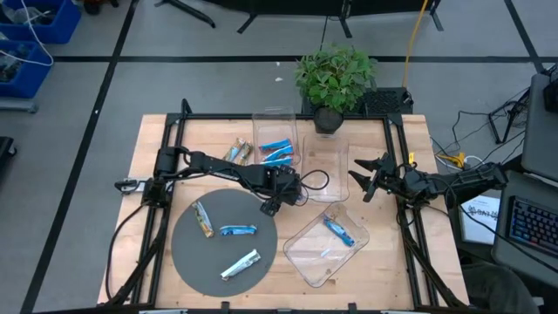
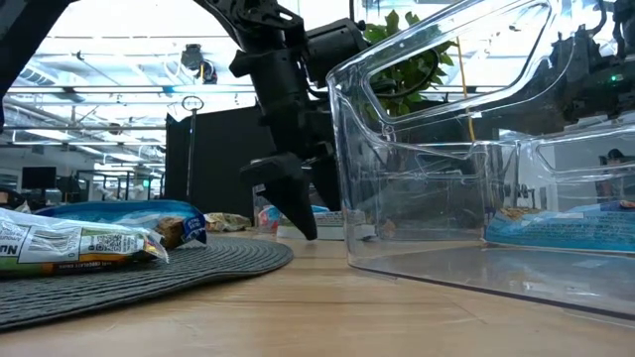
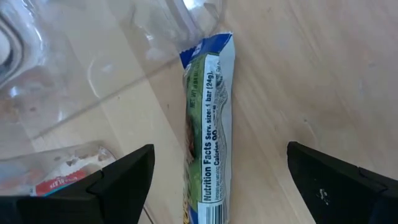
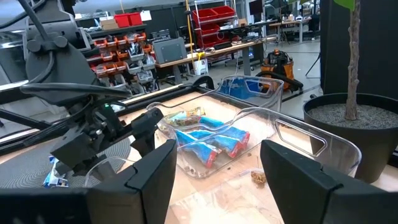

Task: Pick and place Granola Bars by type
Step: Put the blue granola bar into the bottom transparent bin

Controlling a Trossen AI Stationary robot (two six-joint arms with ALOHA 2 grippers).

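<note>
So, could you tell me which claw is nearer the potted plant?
Right. The right claw sits just beside the plant; the left claw is farther off, by the mat.

Grey floor, red shelving

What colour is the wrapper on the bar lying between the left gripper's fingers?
Silvery-white with a blue end, on the bar; the left wrist view shows it best.

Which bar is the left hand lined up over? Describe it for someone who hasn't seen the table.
Start at the round grey mat on the wooden table; just past its far right edge hangs the open left hand. On the bare wood right under it lies one bar, seen in the left wrist view. It is silvery-white with a blue end, nutrition label up, and alone: neither on the mat nor in a clear bin.
</note>
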